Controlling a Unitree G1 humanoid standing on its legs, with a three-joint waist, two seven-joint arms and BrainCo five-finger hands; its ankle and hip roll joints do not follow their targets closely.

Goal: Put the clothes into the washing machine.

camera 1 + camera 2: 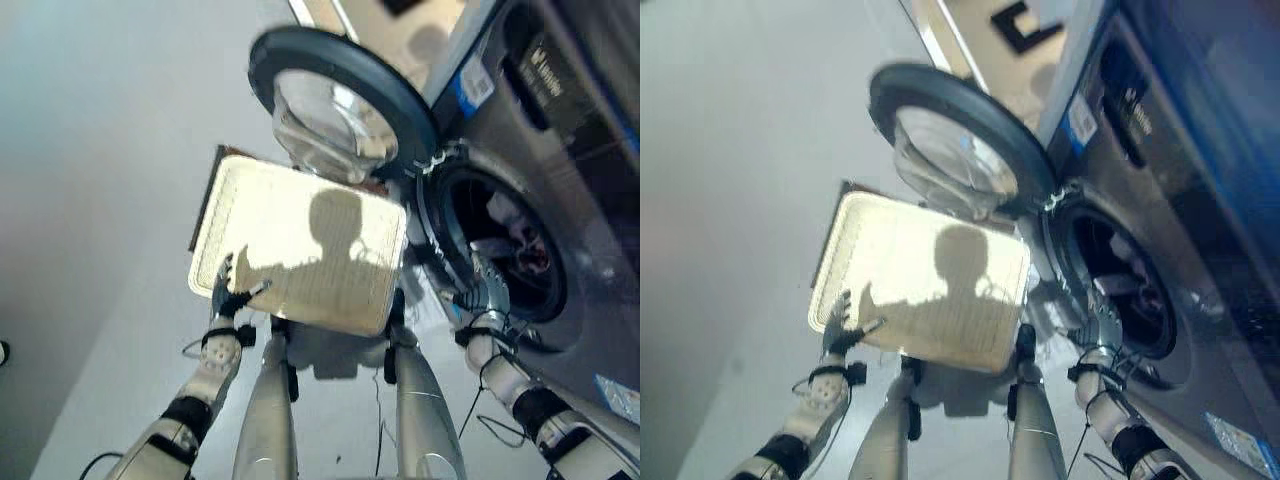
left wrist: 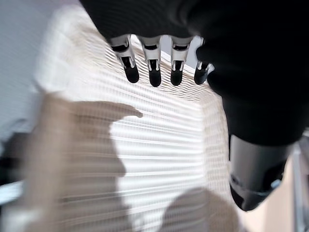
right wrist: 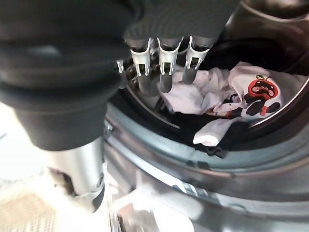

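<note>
Washing machine [image 1: 560, 200] door [image 1: 340, 100] is standing wide open.
Clothes [image 3: 231, 96] are lying inside; right hand [image 3: 164, 67], released, is hovering at its rim; left hand [image 1: 232, 290], released, above basket [image 1: 300, 250].

The washing machine [image 1: 590, 200] at the right of the frame is looking like smooth, shiny grey metal. Its round door [image 1: 340, 95], at the upper middle, is showing clear shiny glass in a dark plastic ring. The basket [image 1: 300, 250] in the middle is looking like pale woven plastic, ribbed and matt. The clothes [image 3: 227, 96] inside the drum are looking like soft white cloth.
</note>
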